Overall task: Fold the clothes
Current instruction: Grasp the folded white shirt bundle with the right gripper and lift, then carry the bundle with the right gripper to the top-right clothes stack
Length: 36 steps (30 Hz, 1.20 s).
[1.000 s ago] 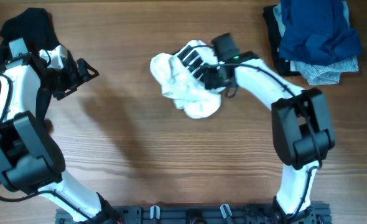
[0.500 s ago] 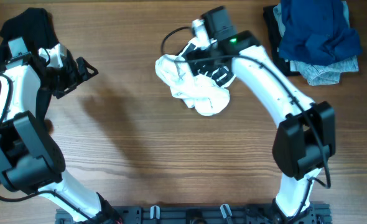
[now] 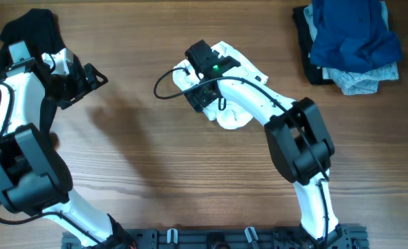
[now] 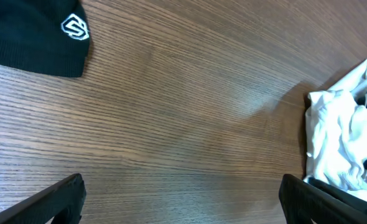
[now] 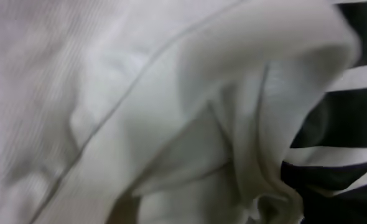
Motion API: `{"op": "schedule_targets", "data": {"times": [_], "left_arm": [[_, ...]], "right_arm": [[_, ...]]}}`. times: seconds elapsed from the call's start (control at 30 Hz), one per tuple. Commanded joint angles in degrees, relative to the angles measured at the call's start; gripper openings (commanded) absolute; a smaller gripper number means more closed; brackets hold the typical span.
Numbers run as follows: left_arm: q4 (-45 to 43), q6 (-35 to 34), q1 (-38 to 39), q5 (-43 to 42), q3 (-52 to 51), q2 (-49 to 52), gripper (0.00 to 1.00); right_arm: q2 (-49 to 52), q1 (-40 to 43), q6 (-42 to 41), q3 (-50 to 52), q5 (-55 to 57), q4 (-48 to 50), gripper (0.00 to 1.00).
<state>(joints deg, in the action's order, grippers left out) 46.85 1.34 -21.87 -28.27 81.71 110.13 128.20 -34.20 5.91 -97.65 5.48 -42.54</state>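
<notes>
White T-shirt [image 3: 230,116] with black stripes is lying bunched up mid-bench [image 3: 155,180]. Right fingers [image 3: 199,97] are pressing into its left side; cloth is filling the wrist view, so can't tell if they're clenched. Left fingers [image 3: 93,77] are hanging released, spread wide, well apart from it. Black garment [image 3: 31,28] is sitting far left, blue and grey pile [image 3: 353,41] far right.

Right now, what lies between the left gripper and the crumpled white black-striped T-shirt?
Only bare wooden table between the left gripper and the crumpled white T-shirt; the left wrist view shows it.
</notes>
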Motion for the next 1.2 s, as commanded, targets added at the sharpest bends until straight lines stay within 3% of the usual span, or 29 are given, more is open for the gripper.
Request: {"op": "schedule_targets", "data": {"times": [0.0, 0.13, 0.2, 0.27, 0.37, 0.4, 0.63, 0.87, 1.17], "left_arm": [[-0.2, -0.1, -0.1, 0.7, 0.5, -1.3, 1.00], [-0.2, -0.1, -0.1, 0.7, 0.5, -1.3, 1.00], [-0.2, -0.1, -0.1, 0.7, 0.5, -1.3, 1.00], [-0.2, -0.1, -0.1, 0.7, 0.5, -1.3, 1.00], [-0.2, -0.1, -0.1, 0.7, 0.5, -1.3, 1.00], [-0.2, -0.1, -0.1, 0.7, 0.5, -1.3, 1.00], [-0.2, -0.1, -0.1, 0.7, 0.5, -1.3, 1.00], [-1.0, -0.1, -0.1, 2.0, 0.5, -1.3, 1.00], [-2.1, -0.1, -0.1, 2.0, 0.5, -1.3, 1.00]], "right_arm": [[2.3, -1.5, 0.1, 0.6, 0.9, 0.3, 1.00], [4.5, -3.3, -3.1, 0.6, 3.2, 0.7, 0.99], [5.6, -3.6, -6.1, 0.6, 6.0, 0.7, 0.90], [6.3, -3.7, -9.3, 0.6, 10.1, 0.3, 0.63], [6.6, -3.5, -12.5, 0.6, 16.0, 0.2, 0.13], [6.6, -3.4, -13.1, 0.6, 17.4, 0.3, 0.05], [0.8, -0.6, -13.3, -3.2, 27.3, -2.5, 0.04], [-13.5, 4.8, -4.5, -11.8, 28.2, -7.2, 0.04], [-27.2, 17.3, 1.6, -13.9, 28.2, 1.4, 0.04]]}}
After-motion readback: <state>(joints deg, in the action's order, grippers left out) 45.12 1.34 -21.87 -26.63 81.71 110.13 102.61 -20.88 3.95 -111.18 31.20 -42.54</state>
